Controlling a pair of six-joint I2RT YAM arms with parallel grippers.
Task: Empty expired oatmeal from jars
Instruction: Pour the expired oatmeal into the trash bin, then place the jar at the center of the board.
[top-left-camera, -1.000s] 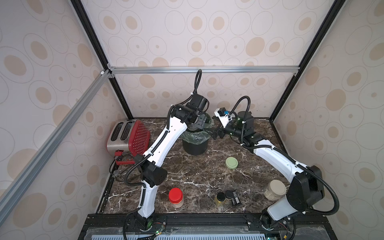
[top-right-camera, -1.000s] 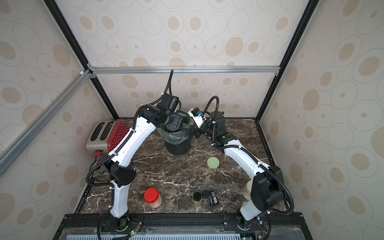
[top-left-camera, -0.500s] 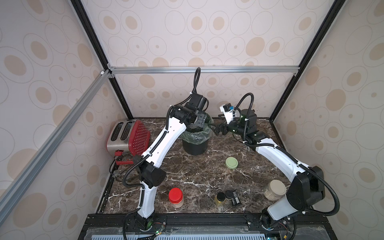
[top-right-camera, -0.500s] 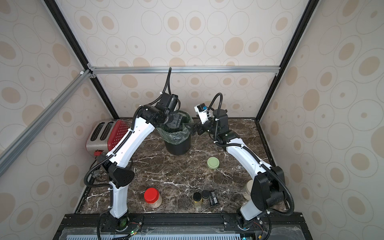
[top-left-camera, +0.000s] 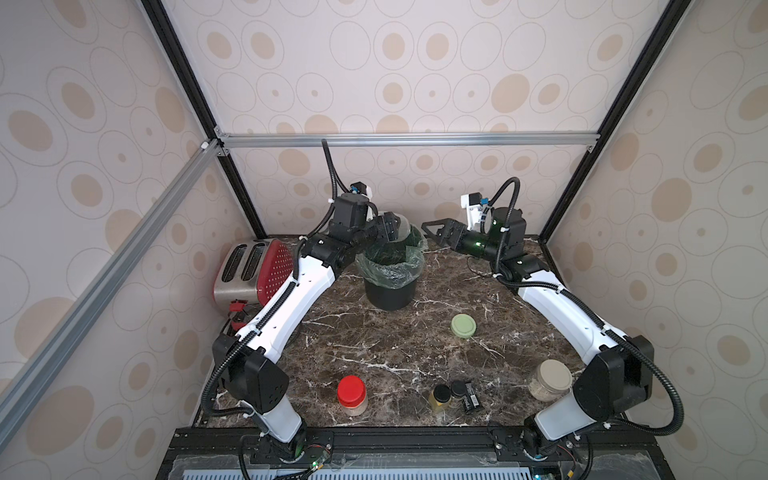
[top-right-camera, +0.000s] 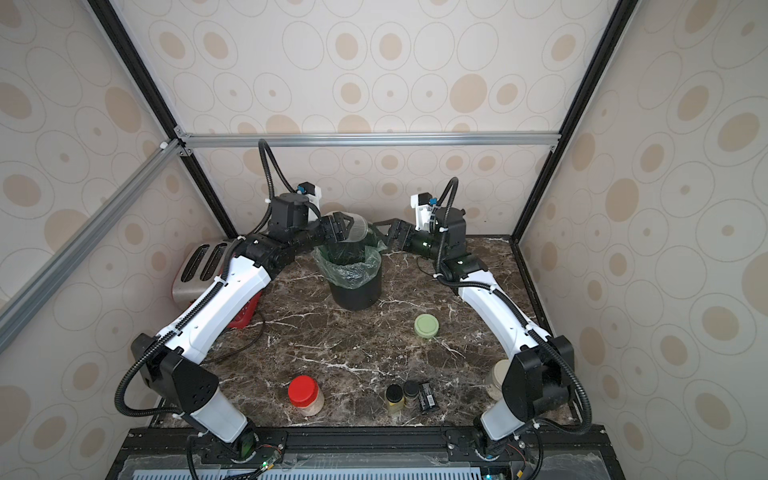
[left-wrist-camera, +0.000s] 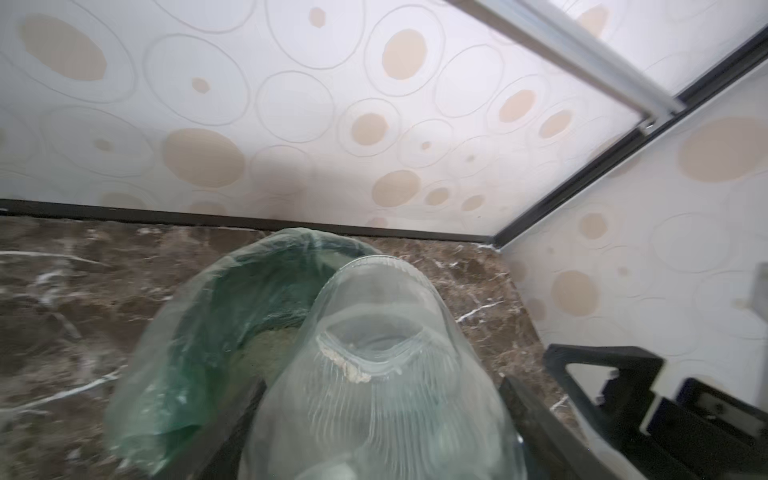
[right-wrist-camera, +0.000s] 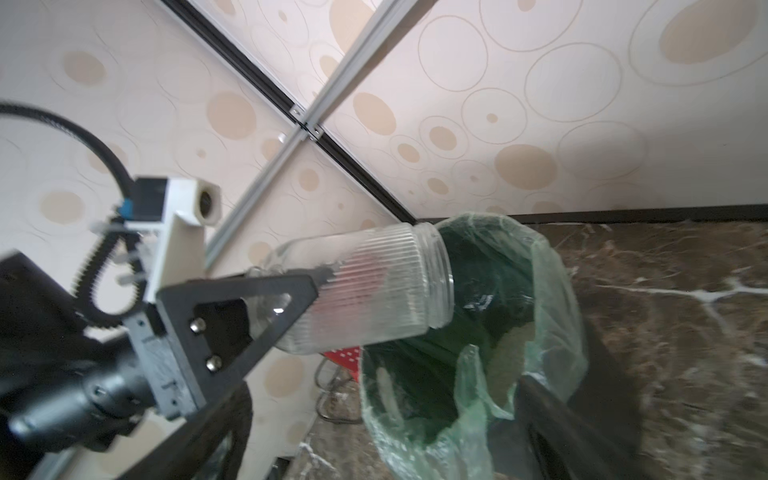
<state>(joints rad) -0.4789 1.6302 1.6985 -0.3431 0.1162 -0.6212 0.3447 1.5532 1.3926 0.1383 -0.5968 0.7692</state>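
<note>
Both left gripper (top-left-camera: 395, 227) jaws pinch the tipped jar (right-wrist-camera: 382, 286) between them over the bin (top-left-camera: 390, 293); right gripper (top-left-camera: 434, 235) jaws spread nearby.

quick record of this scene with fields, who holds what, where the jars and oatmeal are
left gripper: shut on open jar, tipped with its mouth over bin
right gripper: fingers open, empty, beside bin
open jar: nearly empty, crumbs at its mouth
bin: green-lined, oatmeal heaped inside
green lid: loose on table
red-lidded jar: closed, upright, oatmeal inside
beige-lidded jar: closed, upright, oatmeal inside
</note>
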